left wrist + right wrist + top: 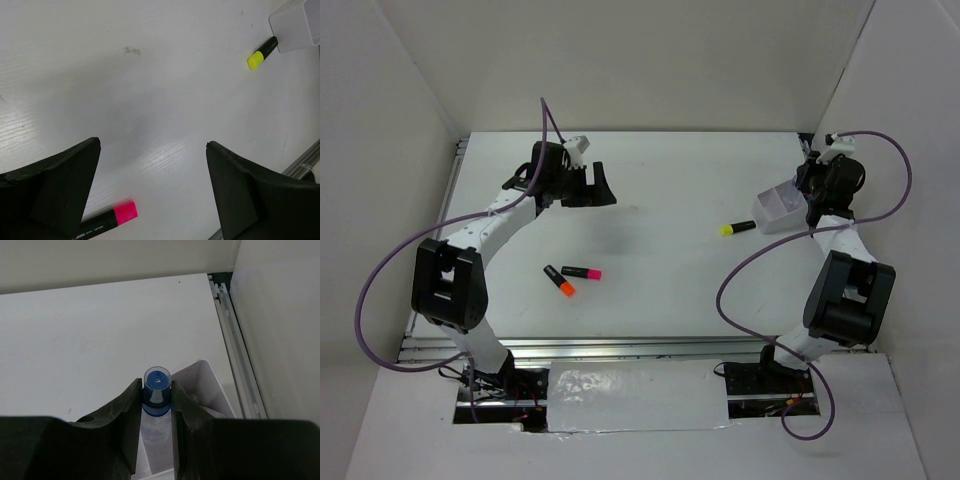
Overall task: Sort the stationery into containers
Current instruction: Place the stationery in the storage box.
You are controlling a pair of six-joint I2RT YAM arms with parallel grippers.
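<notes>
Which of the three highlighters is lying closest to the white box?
The yellow-tipped highlighter, right beside the white box; the pink highlighter and orange highlighter lie together mid-table.

At the far right we see a small white plastic box with angled walls. The right gripper holds a clear marker with a blue cap upright over it. A black highlighter with a yellow end lies just left of the box. Left of centre, a pink-ended black highlighter and an orange-ended black highlighter lie close together.
</notes>
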